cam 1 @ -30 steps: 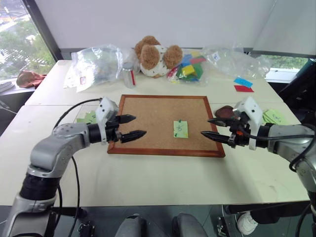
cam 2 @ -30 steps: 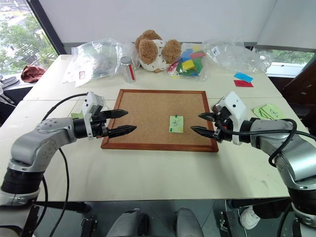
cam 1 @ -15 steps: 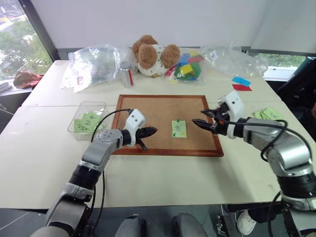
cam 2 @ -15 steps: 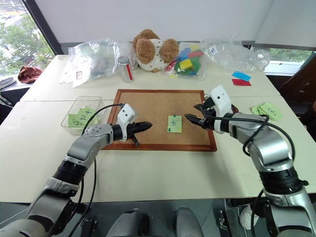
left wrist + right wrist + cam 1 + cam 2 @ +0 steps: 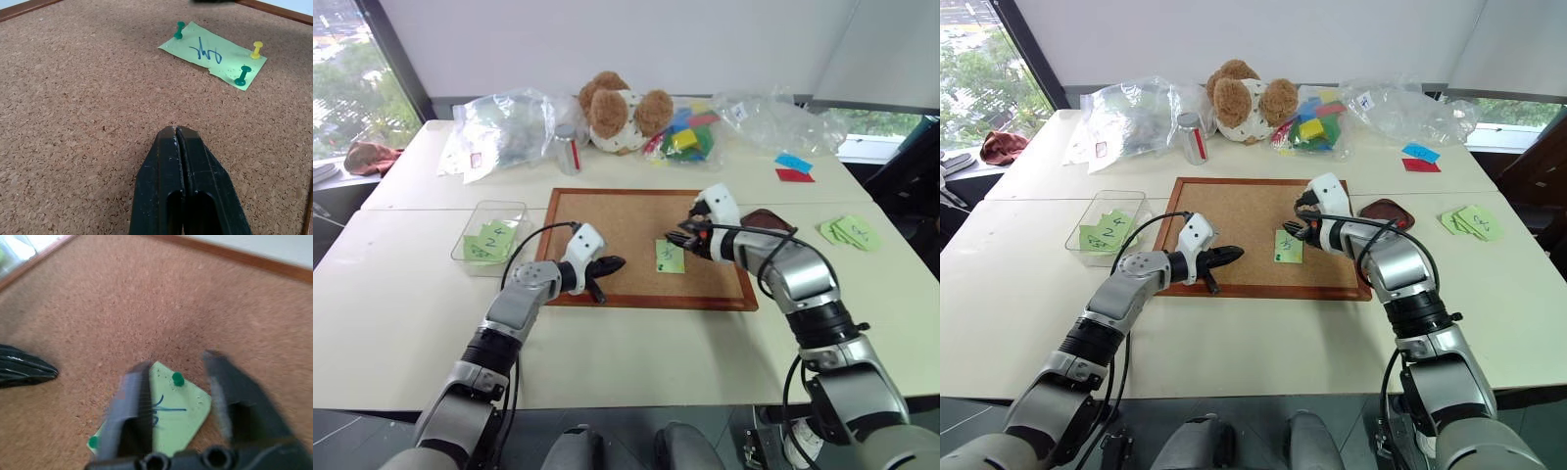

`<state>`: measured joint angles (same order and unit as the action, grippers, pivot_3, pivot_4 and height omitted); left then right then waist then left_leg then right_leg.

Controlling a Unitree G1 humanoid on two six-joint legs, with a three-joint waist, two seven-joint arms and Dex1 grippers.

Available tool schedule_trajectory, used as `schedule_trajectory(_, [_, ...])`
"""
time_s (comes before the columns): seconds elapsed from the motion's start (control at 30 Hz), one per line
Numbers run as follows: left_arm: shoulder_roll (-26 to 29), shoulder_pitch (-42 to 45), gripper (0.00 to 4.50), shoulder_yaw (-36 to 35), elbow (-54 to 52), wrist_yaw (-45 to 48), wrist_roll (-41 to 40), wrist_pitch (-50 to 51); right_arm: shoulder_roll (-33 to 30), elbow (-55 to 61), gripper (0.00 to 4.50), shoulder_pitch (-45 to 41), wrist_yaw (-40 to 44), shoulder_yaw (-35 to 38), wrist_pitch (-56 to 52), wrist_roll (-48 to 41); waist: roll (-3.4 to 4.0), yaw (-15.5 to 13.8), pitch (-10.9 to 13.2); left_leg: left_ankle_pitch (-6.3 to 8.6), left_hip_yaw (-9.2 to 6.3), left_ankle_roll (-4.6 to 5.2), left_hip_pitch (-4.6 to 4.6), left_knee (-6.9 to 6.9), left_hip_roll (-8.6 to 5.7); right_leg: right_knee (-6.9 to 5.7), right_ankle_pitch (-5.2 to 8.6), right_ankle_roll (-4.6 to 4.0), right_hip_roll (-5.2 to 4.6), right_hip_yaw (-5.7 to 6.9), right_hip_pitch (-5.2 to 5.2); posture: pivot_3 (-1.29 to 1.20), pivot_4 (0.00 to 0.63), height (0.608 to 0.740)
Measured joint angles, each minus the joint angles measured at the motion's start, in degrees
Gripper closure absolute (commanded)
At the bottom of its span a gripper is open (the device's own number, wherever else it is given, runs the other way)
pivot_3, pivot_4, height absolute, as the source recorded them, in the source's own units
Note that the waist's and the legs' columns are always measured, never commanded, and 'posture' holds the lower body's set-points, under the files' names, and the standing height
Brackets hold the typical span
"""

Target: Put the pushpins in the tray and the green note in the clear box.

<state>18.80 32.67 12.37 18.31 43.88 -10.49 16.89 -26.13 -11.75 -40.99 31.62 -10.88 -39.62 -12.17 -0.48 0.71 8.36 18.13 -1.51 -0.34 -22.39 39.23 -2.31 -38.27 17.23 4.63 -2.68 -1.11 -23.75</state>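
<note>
The green note (image 5: 215, 53) with its dark scribble lies on the corkboard (image 5: 626, 220), held by pushpins: two green pushpins (image 5: 179, 29) (image 5: 241, 76) and a yellow one (image 5: 257, 48). My right gripper (image 5: 177, 363) hangs open over the note's far edge, its fingers on either side of a green pushpin (image 5: 178, 378). My left gripper (image 5: 615, 262) is shut and empty, low over the cork to the left of the note. The dark reddish tray (image 5: 1386, 212) sits just past the board's right edge, behind my right arm. The clear box (image 5: 492, 230), left of the board, holds green notes marked 2 and 4.
A teddy bear (image 5: 619, 108), crinkled plastic bags (image 5: 504, 127), a small can (image 5: 570, 149) and coloured blocks line the table's far side. More green notes (image 5: 847, 232) lie at the right, with blue and red slips (image 5: 793, 168) behind them.
My right gripper moved left across the board to the note and its fingers narrowed. My left gripper dropped toward the board and shut, then stayed in place.
</note>
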Motion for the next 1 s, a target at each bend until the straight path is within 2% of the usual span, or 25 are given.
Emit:
schedule_trajectory(0.57, [0.16, -1.09, 4.50, -0.74, -1.12, -0.55, 0.04, 0.14, 3.07, -8.95, 3.27, -1.86, 2.86, 0.36, 5.43, 3.91, 0.01, 0.26, 0.00, -0.01, 0.00, -0.02, 0.01, -0.01, 0.00, -0.06, 0.00, 0.00, 0.01, -0.01, -0.03, 0.00, 0.150, 0.740])
schedule_trajectory(0.7, [0.17, -1.17, 4.50, -0.78, -1.19, -0.56, 0.07, 0.12, 3.68, -10.11, 4.48, -2.50, 3.45, 0.58, 5.89, 4.11, 0.01, 0.28, -0.01, -0.01, 0.00, -0.03, 0.01, -0.01, 0.00, -0.06, 0.00, 0.00, 0.01, 0.00, -0.04, 0.00, 0.150, 0.740])
schedule_trajectory(1.0, [0.11, -1.51, 4.50, -0.82, -2.22, -0.94, 0.22, 1.38, 3.30, -6.50, 4.48, -1.76, 3.75, 2.06, 2.24, 3.42, 0.02, 0.26, -0.01, -0.02, -0.01, -0.03, -0.02, -0.06, 0.00, -0.08, 0.00, 0.00, 0.01, -0.01, -0.11, 0.00, 0.150, 0.740])
